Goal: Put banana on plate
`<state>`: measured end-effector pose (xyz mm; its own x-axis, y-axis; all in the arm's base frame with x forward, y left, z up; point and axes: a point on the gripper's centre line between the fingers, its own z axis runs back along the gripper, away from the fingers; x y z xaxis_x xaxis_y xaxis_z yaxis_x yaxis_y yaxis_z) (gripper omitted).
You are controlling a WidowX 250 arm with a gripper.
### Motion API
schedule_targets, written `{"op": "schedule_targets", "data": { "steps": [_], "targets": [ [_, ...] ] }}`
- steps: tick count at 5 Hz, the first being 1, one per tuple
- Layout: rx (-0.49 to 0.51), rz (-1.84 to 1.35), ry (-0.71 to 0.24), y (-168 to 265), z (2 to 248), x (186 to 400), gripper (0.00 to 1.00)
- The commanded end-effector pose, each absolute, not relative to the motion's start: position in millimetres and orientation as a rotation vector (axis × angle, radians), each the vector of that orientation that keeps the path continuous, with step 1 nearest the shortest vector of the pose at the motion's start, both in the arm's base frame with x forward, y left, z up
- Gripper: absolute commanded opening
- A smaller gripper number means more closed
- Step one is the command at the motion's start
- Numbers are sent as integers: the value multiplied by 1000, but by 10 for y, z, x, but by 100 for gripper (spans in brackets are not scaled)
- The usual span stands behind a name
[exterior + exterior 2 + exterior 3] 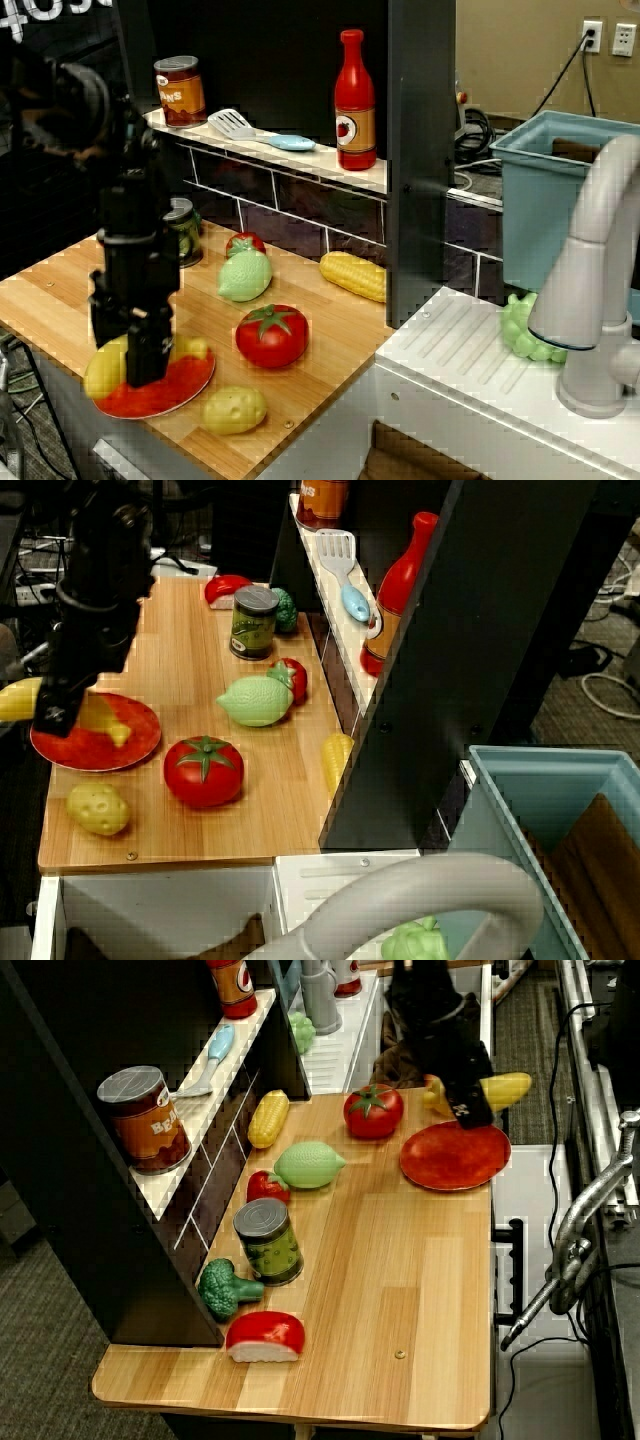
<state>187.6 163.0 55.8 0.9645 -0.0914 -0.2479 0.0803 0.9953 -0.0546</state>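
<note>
The banana [103, 372] is smooth, curved and yellow, and it lies across the near left corner of the wooden counter, low over the plate [165, 395], a flat red-orange disc. My black gripper [145, 365] comes straight down on the banana's middle and is shut on it. In the view from above, one end of the banana [18, 698] sticks out past the plate [95, 755] and the other end lies over it, with the gripper [55, 720] between them. From the counter's far end, the banana [505, 1090] shows beside the gripper [472, 1112], above the plate [455, 1160]. Whether the banana touches the plate is unclear.
A red tomato [271, 335] and a yellowish potato [233, 409] sit close to the plate. Further back are a green lemon [245, 275], a corn cob [352, 275] and a green can [183, 230]. Broccoli [225, 1288] lies at the far end. A grey faucet [590, 290] stands at the right.
</note>
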Motion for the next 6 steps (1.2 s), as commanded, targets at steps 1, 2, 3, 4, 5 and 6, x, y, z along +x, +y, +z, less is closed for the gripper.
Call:
{"op": "schedule_targets", "data": {
  "steps": [1, 2, 3, 4, 5, 6],
  "targets": [
    [2, -113, 194, 1808, 692, 1988, 0],
    [35, -139, 153, 1860, 587, 1947, 0],
    [47, -127, 138, 1874, 537, 1912, 0],
    [44, -99, 139, 1886, 478, 1897, 0],
    [63, -100, 158, 1862, 402, 1875, 18],
    [63, -100, 158, 1862, 402, 1875, 100]
  ]
}}
